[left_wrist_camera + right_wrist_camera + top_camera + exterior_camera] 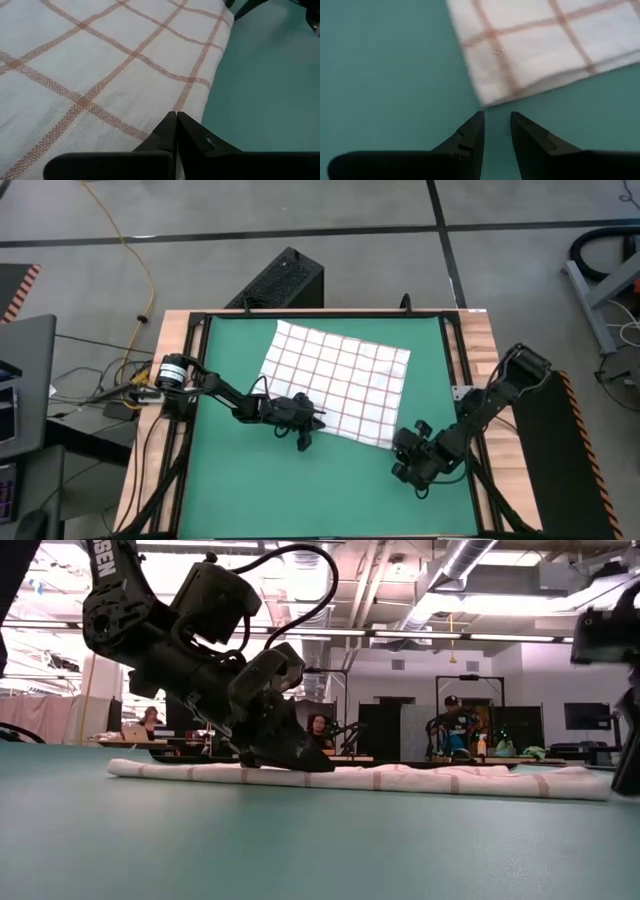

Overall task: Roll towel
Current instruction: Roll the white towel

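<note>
Two dark arms reach in over the green mat, one from each side of the table. From the left edge, the left arm arches over the mat, its elbow well raised, and ends at the left gripper, which sits on the near edge of the towel. Seen from table height, that gripper slants down at a shallow angle with its tip at the cloth. Its own wrist camera shows the two fingers pressed together with no gap, their points resting at the towel's border; I can't make out any fabric caught between them. Coming from the right side, the right arm folds back along that edge, bent at the elbow, and the right gripper hangs just off the towel's near right corner. Its jaws stand partly apart with only green mat showing between the fingers, and the towel corner lies just ahead of them, untouched. Spread flat and unrolled, the towel lies on the far middle of the mat, turned slightly askew. Its long axis runs from the far left toward the near right, and its red check lines follow the same tilt.
</note>
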